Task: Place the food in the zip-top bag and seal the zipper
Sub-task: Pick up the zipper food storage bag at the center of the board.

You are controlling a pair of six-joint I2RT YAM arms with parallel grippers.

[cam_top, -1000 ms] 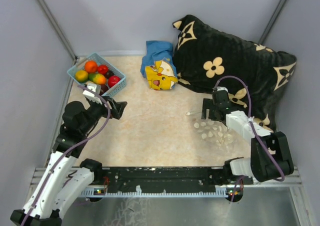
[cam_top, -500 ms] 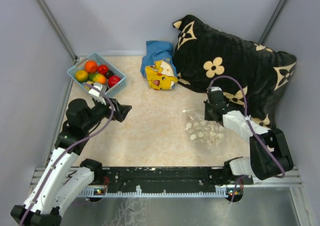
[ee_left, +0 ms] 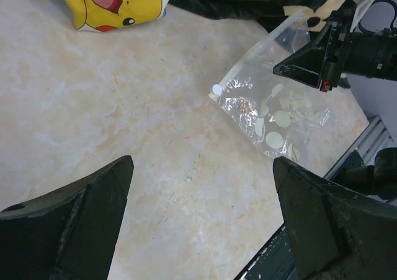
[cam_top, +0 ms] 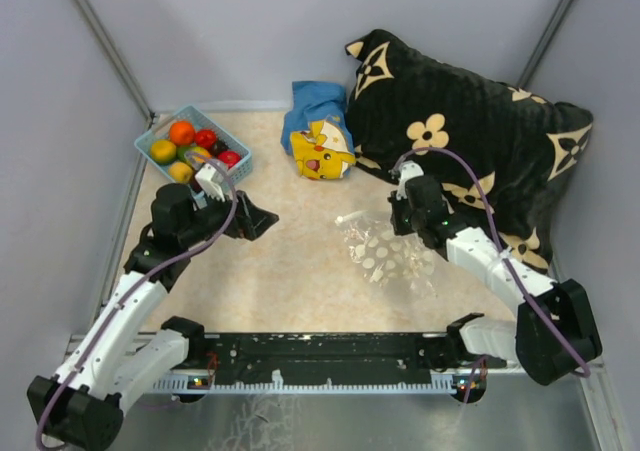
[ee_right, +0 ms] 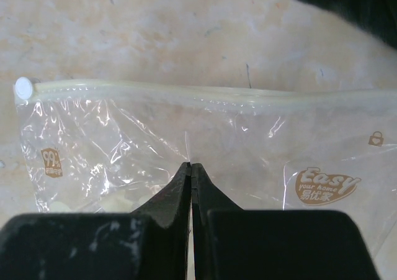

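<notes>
At mid-worktop (cam_top: 300, 271), right of centre: clear thin plastic zip-top bag with pale oval spots (cam_top: 388, 253) lies mostly flat, far edge lifted. Right hand (ee_right: 191, 168) closed, pinching bag film just below the whitish zipper strip (ee_right: 186, 90). Cannot tell whether it grips one layer or both.

Left hand (ee_left: 203, 163) spread wide, empty, above bare worktop between bag and light blue plastic basket (cam_top: 246, 159). Small round toy fruits (cam_top: 182, 131) all sit in the basket, well apart from the bag.

Risks:
- Thin film may slip from the pinch or tear.
- If both layers are caught, the mouth will not part.
- Fruit offered to an unopened mouth would roll off.
</notes>
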